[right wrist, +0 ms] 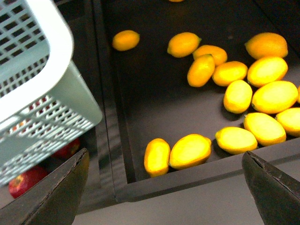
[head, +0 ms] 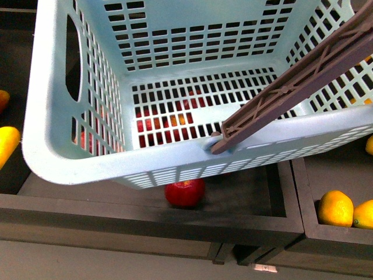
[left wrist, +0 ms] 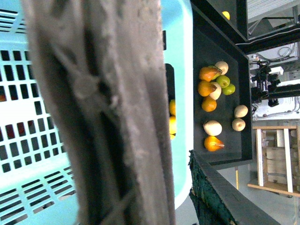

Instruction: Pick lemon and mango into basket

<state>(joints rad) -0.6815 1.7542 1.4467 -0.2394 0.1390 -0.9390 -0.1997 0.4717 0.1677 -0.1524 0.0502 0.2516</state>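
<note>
The light turquoise basket (head: 175,157) hangs tilted over the dark fruit bins and fills most of the front view; nothing lies inside it. Its brown ribbed handle (head: 303,81) runs up to the right. In the left wrist view that handle (left wrist: 103,112) is a close blur, with my left gripper (left wrist: 140,206) shut on it. My right gripper (right wrist: 164,201) is open above the front edge of a bin of several lemons; the nearest lemon (right wrist: 190,150) lies just beyond the fingertips. A yellow elongated fruit, seemingly a mango (head: 7,143), shows at the far left.
A red apple (head: 185,192) lies in the bin under the basket, and more red apples show through the slots. Two lemons (head: 335,208) sit in the bin at the lower right. A farther bin holds pears (left wrist: 213,89). Dark wooden bin walls (right wrist: 187,183) separate the compartments.
</note>
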